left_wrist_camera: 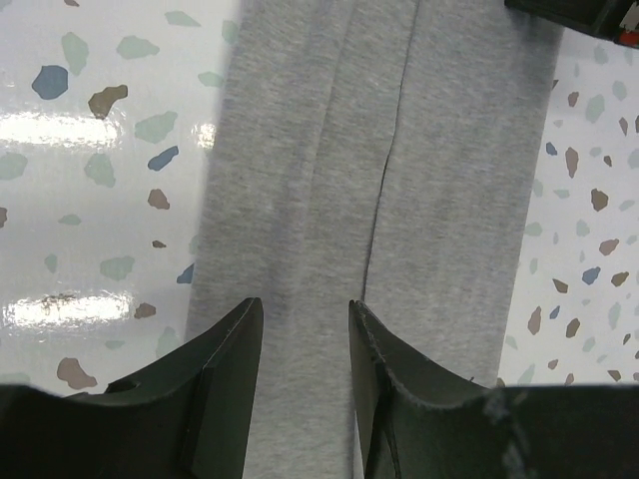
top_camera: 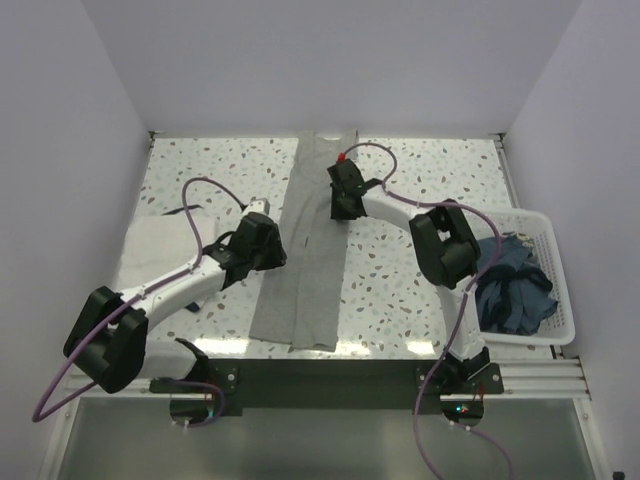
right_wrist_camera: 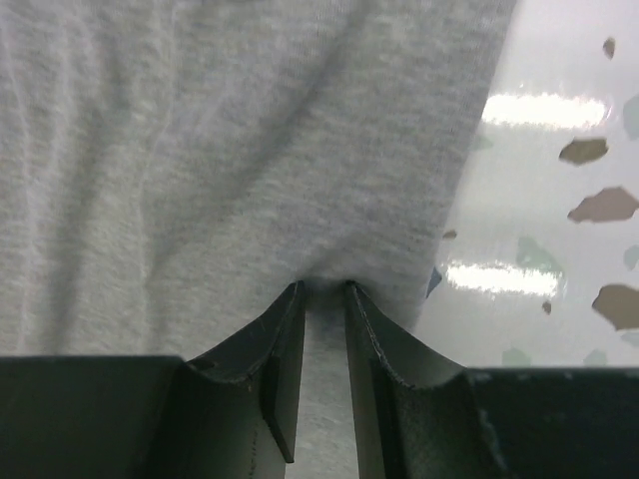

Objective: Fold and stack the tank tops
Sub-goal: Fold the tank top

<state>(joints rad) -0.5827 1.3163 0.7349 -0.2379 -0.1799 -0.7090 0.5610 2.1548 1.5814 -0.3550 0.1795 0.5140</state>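
Note:
The grey tank top [top_camera: 305, 290] lies folded into a long narrow strip down the middle of the table, from the back edge to near the front. My left gripper [top_camera: 278, 248] is at its left edge about halfway along. It stands open [left_wrist_camera: 305, 309] just above the grey cloth [left_wrist_camera: 449, 180], with a fold line running between the fingers. My right gripper [top_camera: 343, 211] is at the strip's right edge, farther back. In the right wrist view it [right_wrist_camera: 322, 289] is shut on a pinch of the grey knit [right_wrist_camera: 200, 150], which puckers at the fingertips. The white tank top [top_camera: 150, 245] lies flat at the left.
A white lattice basket [top_camera: 556, 338] stands at the right edge of the table, holding crumpled dark blue clothing [top_camera: 515, 285]. The speckled tabletop [top_camera: 210, 165] is walled at the back and both sides. Purple cables loop over both arms.

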